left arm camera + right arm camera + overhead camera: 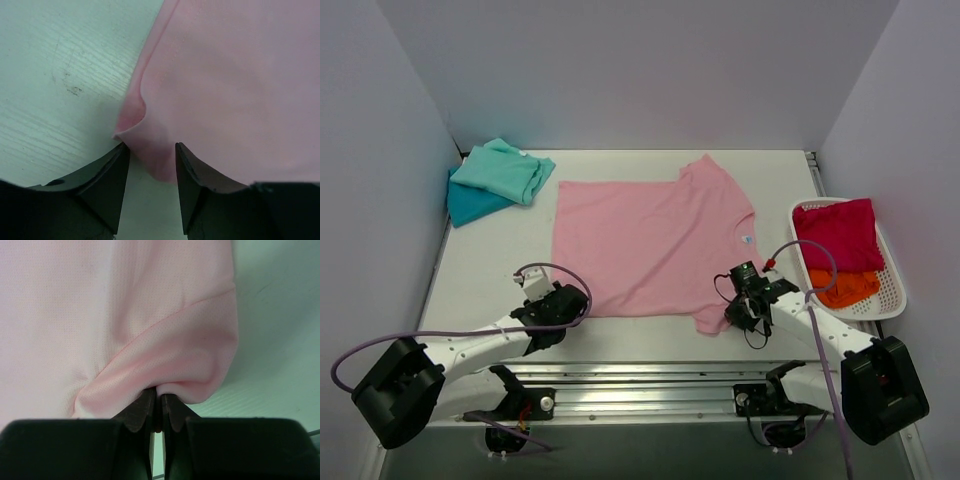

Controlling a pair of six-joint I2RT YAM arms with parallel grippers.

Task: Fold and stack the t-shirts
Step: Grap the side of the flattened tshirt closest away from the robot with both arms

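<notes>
A light pink t-shirt (pixel 645 240) lies spread flat mid-table. My left gripper (pixel 563 300) is open at its near left hem corner; in the left wrist view the pink corner (pixel 150 150) lies between the spread fingers (pixel 107 175). My right gripper (pixel 745 305) is shut on the near sleeve, the pink cloth (pixel 165 365) bunched and pinched at the fingertips (pixel 145 407). A folded mint green shirt (pixel 505 170) lies on a teal blue shirt (pixel 470 203) at the far left. A crimson red shirt (pixel 835 232) and an orange shirt (pixel 848 287) sit in the basket.
The white lattice basket (pixel 893 285) stands at the table's right edge. White walls close in the left, back and right. A metal rail (pixel 640 385) runs along the near edge between the arm bases.
</notes>
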